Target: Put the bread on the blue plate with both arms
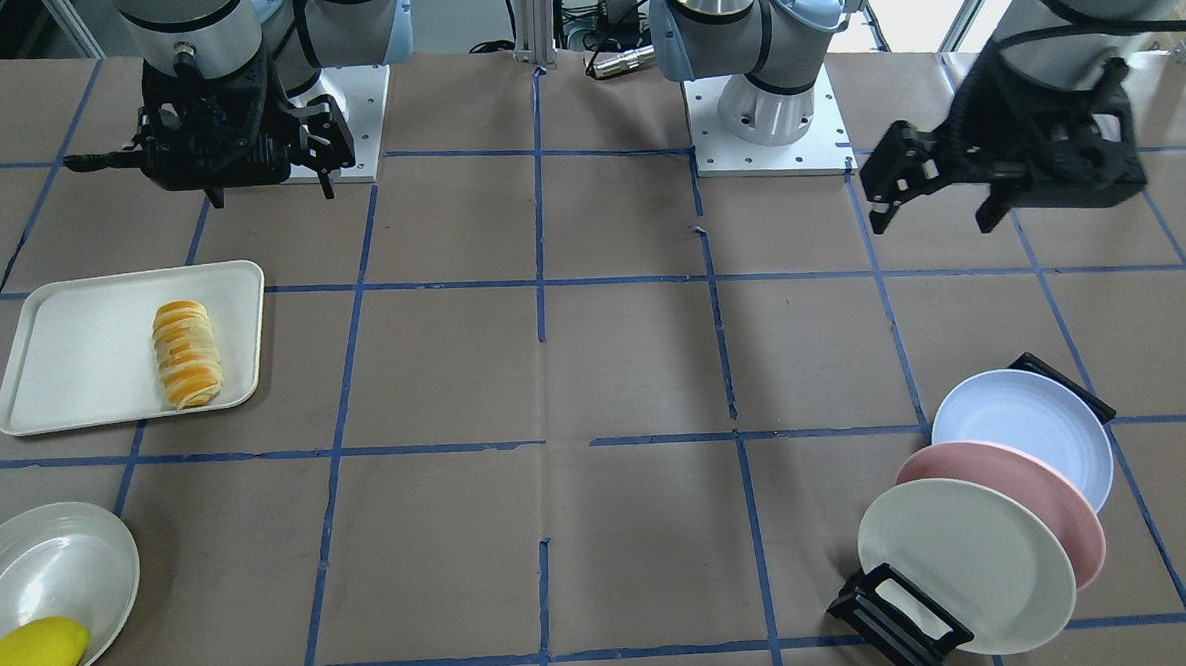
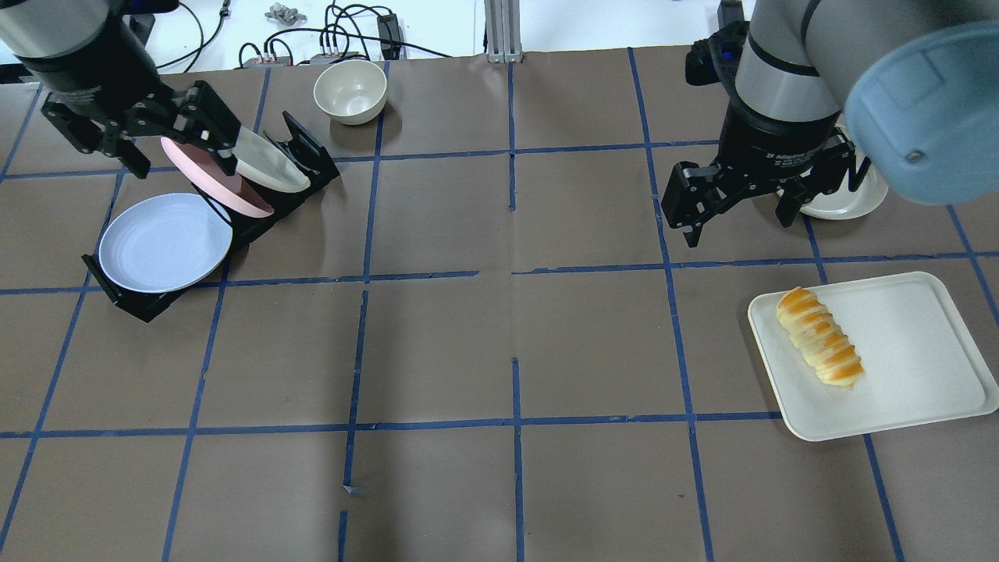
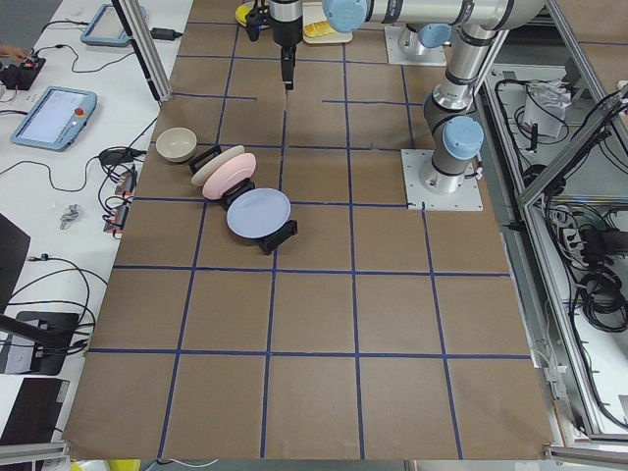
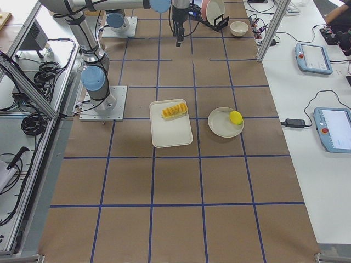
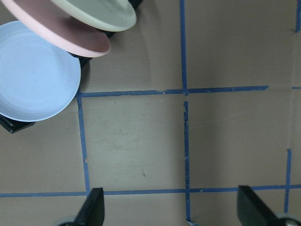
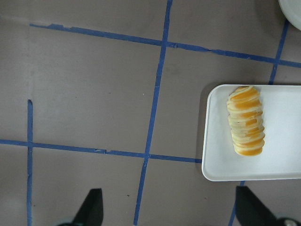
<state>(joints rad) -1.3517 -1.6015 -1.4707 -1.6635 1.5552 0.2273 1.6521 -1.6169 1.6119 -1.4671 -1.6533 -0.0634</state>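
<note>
The bread (image 1: 187, 353) is a roll with orange and cream stripes. It lies on a white tray (image 1: 74, 356) and also shows in the overhead view (image 2: 819, 336) and the right wrist view (image 6: 246, 121). The blue plate (image 2: 164, 242) leans at the end of a black rack (image 2: 293, 152), beside a pink plate (image 2: 199, 160) and a cream plate (image 2: 269, 168). My left gripper (image 2: 187, 168) hangs open and empty above the table beside the rack. My right gripper (image 2: 740, 230) hangs open and empty above the table, short of the tray's far corner. In the left wrist view the blue plate (image 5: 35, 77) is at the upper left.
A white bowl (image 1: 52, 557) holds a yellow lemon (image 1: 34, 653) near the tray, on the operators' side. A small cream bowl (image 2: 350, 90) stands behind the rack. Brown paper with a blue tape grid (image 2: 515, 273) covers the table.
</note>
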